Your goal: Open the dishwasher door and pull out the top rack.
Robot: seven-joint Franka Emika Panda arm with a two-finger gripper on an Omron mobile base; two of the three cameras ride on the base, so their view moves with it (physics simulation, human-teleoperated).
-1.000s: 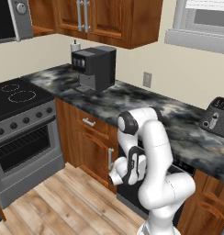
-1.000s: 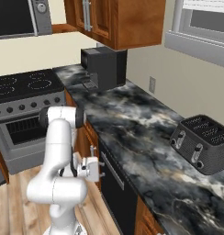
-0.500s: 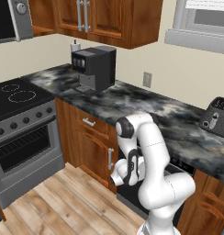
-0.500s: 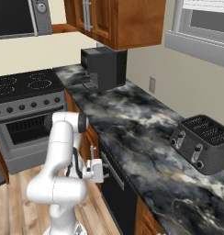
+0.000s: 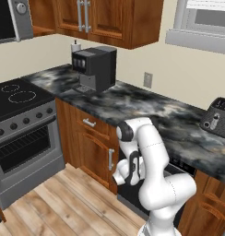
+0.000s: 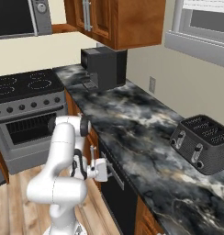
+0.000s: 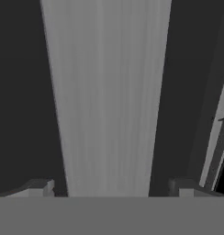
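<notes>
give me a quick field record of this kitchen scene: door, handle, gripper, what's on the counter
door: flat black dishwasher door, shut, under the dark marbled stone counter
handle: long grey bar handle between the two finger tips
gripper: two-finger gripper, jaws open, straddling the bar, not closed on it
top rack: not pulled out
counter items: black coffee machine near the stove; dark grey toaster at the window end
neighbours: grey oven with a dark window; brown wooden cabinet doors
</notes>
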